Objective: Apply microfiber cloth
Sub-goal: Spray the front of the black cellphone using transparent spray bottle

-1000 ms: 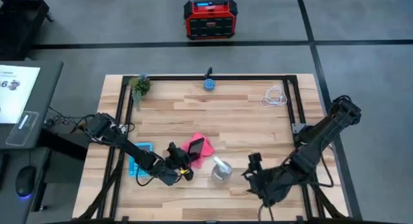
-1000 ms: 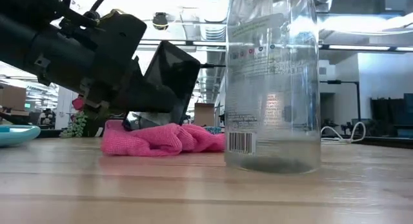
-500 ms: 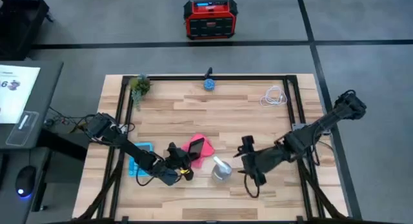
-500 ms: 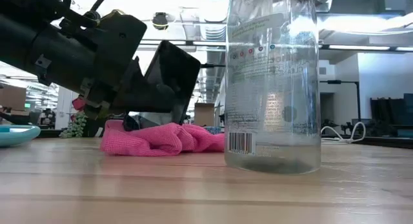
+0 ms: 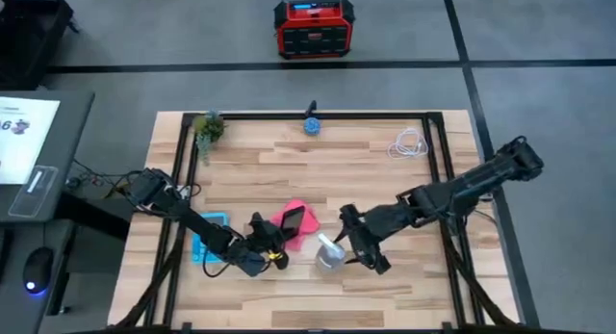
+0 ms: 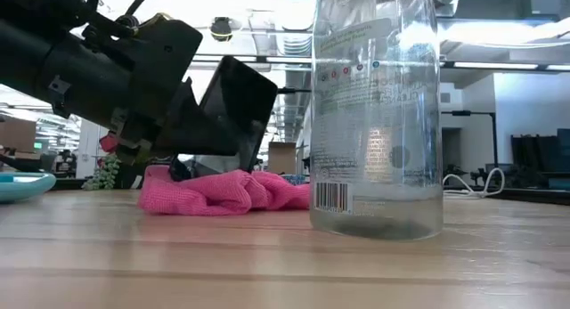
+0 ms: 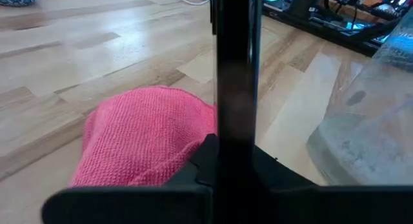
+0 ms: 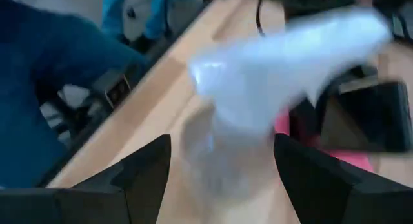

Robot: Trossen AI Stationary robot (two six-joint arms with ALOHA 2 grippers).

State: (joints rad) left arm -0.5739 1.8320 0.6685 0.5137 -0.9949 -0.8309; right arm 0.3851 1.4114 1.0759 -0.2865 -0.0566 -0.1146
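The pink microfiber cloth (image 5: 285,217) lies crumpled on the wooden table (image 5: 366,180), also seen in the low view (image 6: 223,191) and the left wrist view (image 7: 142,140). A black phone (image 5: 295,219) stands tilted over it, with my left gripper (image 5: 281,236) shut on it. A clear spray bottle (image 5: 330,252) stands upright just right of the cloth. My right gripper (image 5: 348,240) is open beside the bottle's right side. In the right wrist view its fingers (image 8: 135,179) stand on either side of the blurred bottle (image 8: 258,75), with no touch showing. My left gripper pinches the phone by one end (image 7: 233,143) between its two fingers. The fingers come low and nearly level from the table's left. The phone (image 6: 236,104) rises slanted from the fingers above the cloth. Whether its lower end touches the cloth, I cannot tell.
A light blue dish (image 5: 212,228) lies under my left arm. At the far edge are a small plant (image 5: 209,128), a blue object (image 5: 312,125) and a white cable (image 5: 409,144). Black frame rails (image 5: 438,151) run along the table's sides. A red device (image 5: 313,28) sits on the floor beyond.
My right gripper has swung from the table's near right corner toward the left and a little toward the far edge, ending beside the spray bottle. My left gripper, the phone and the cloth have stayed where they were.
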